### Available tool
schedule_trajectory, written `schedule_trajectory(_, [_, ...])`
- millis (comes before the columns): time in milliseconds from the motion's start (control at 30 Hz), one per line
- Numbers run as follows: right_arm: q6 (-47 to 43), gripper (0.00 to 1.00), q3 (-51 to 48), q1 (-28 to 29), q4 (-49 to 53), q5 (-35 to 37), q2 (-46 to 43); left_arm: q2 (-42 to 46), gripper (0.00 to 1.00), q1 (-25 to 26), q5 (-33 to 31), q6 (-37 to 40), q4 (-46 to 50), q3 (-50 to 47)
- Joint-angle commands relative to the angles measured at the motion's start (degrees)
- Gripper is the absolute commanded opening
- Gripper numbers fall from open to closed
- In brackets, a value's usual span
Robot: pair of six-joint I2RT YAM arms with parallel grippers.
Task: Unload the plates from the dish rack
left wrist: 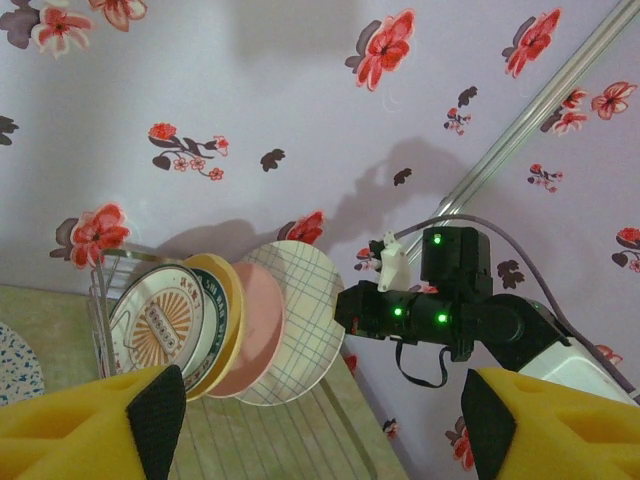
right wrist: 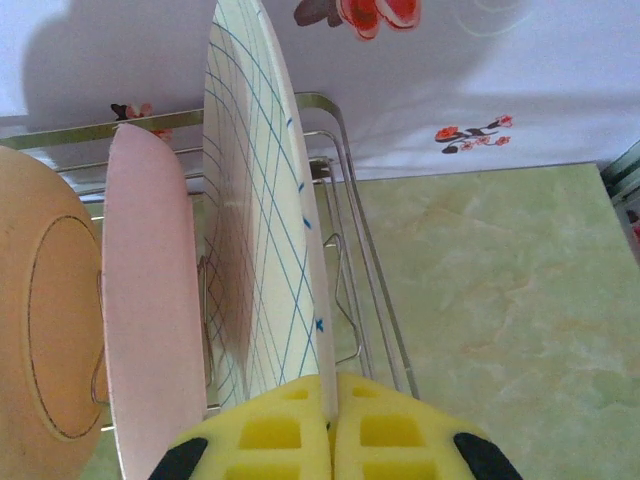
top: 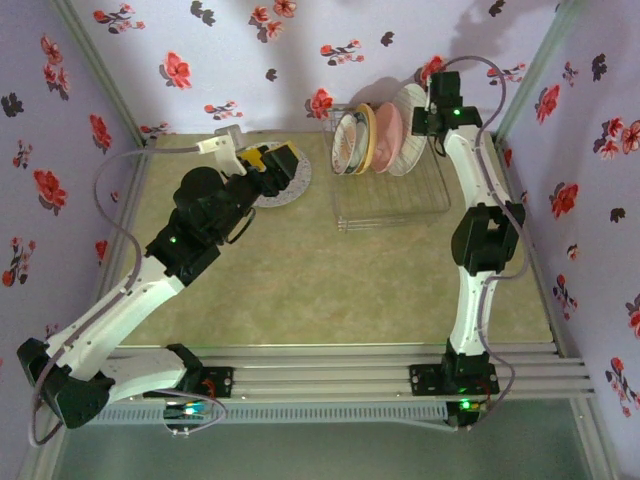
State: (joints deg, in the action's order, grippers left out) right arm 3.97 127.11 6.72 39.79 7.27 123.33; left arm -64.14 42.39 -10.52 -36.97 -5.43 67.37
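The wire dish rack [top: 395, 195] stands at the back of the table, right of centre. Upright in it, from left to right, are a sunburst plate [top: 347, 143], a green-rimmed plate, an orange-yellow plate [top: 366, 138], a pink plate [top: 387, 138] and a pale grid plate [top: 409, 150]. My right gripper [top: 427, 124] reaches down at the rack's right end. In the right wrist view its yellow pads [right wrist: 290, 440] are shut on the rim of the grid plate [right wrist: 265, 230], with the pink plate [right wrist: 150, 300] just beside it. My left gripper [top: 275, 160] stands open, holding nothing, left of the rack.
A speckled plate [top: 297, 188] lies flat on the green table [top: 300, 280] under my left gripper. Flowered walls close in the back and both sides. A metal post [top: 535, 60] runs up the right back corner, close to the right arm.
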Motion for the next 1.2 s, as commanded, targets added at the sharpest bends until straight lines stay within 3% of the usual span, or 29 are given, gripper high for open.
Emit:
schedule_trajectory(0, [-2.6, 0.00, 2.8, 0.3, -2.1, 6.5, -4.3, 0.5, 0.78, 0.4, -1.3, -0.5, -2.0, -0.3])
schedule_trajectory(567, [-4.1, 0.00, 3.6, 0.2, -3.8, 11.5, -12.9, -0.8, 0.81, 0.4, -0.5, -2.6, -2.3, 0.0])
schedule_trajectory(833, [-3.0, 0.00, 0.7, 0.2, -4.2, 13.7, -19.8, -4.8, 0.81, 0.5, 3.0, -4.8, 0.2, 3.4])
schedule_trajectory(1167, [8.5, 0.00, -9.6, -0.1, -5.4, 4.8, -32.4, -13.9, 0.80, -2.0, 12.1, -11.6, 4.6, 11.4])
